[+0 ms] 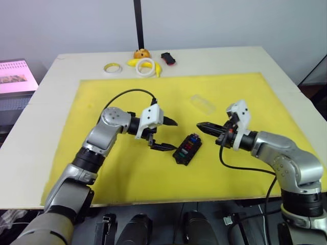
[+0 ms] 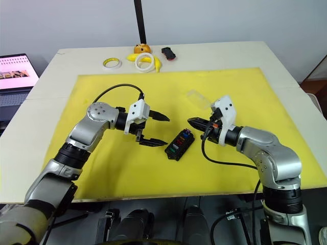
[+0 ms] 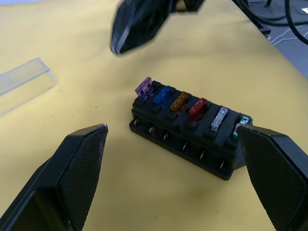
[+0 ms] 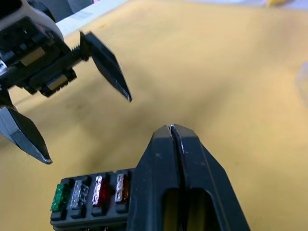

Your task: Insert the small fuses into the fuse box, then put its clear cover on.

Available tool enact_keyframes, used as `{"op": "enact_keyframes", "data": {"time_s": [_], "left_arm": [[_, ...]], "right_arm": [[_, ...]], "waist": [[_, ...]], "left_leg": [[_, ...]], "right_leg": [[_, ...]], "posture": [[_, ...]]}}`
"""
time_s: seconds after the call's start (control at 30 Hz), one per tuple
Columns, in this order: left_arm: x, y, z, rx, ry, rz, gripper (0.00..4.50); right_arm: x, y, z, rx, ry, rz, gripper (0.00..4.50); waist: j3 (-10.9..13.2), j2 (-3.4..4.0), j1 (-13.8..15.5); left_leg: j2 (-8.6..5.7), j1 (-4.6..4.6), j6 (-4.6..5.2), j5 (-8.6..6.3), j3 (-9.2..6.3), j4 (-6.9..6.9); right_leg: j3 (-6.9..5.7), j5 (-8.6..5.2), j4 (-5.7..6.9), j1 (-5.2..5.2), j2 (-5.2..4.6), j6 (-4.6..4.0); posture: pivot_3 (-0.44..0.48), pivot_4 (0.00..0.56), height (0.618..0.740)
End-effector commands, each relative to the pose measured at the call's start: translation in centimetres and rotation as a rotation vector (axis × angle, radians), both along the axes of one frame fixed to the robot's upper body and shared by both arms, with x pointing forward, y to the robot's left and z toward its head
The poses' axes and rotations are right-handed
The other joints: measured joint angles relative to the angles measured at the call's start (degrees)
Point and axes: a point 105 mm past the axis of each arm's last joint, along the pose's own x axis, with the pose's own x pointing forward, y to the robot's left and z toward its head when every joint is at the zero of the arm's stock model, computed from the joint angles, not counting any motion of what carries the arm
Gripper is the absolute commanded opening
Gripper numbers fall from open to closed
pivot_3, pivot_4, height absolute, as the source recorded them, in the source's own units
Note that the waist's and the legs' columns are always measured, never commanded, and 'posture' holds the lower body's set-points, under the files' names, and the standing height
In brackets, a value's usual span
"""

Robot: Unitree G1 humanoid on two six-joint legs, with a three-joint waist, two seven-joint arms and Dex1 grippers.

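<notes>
The black fuse box (image 1: 187, 149) lies on the yellow mat (image 1: 127, 204) between my two grippers. In its slots stand several small fuses (image 3: 182, 101): purple, blue, orange, red, grey and green in a row. My left gripper (image 1: 173, 135) is open just left of the box, its fingers (image 3: 82, 168) spread wide and one tip close to the green end. My right gripper (image 1: 200, 125) hovers just right of and above the box, shut with nothing between its fingertips (image 4: 172, 129). The clear cover (image 1: 203, 103) lies on the mat behind the box, apart from both grippers.
At the table's back edge lie two tape rings (image 1: 112, 67) (image 1: 146, 66), a banana (image 1: 134, 62), an orange object (image 1: 141, 53) and a small black and red toy car (image 1: 168, 58). A black pole (image 1: 138, 23) rises there. A laptop (image 1: 15, 76) stands off the left side.
</notes>
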Motion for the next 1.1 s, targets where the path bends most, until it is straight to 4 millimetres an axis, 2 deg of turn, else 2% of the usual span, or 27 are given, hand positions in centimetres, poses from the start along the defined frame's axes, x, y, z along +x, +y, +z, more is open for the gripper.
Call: {"op": "enact_keyframes", "data": {"time_s": [0.03,1.1], "left_arm": [[0.1,-0.1,1.4,-0.026,-0.042,-0.006,4.50],[0.3,0.1,1.3,-0.016,-0.047,-0.002,4.50]], "right_arm": [[0.2,0.2,0.7,0.014,-0.041,-0.007,0.02],[-0.3,0.9,-1.7,-0.015,0.053,-0.007,0.02]], "waist": [[0.0,0.00,0.0],[0.0,0.00,0.0]], "left_leg": [[0.00,0.00,0.00,0.00,0.00,0.00],[0.00,0.00,0.00,0.00,0.00,0.00]], "right_leg": [[0.00,0.00,0.00,0.00,0.00,0.00],[0.00,0.00,0.00,0.00,0.00,0.00]], "posture": [[0.000,0.150,0.740],[0.000,0.150,0.740]]}}
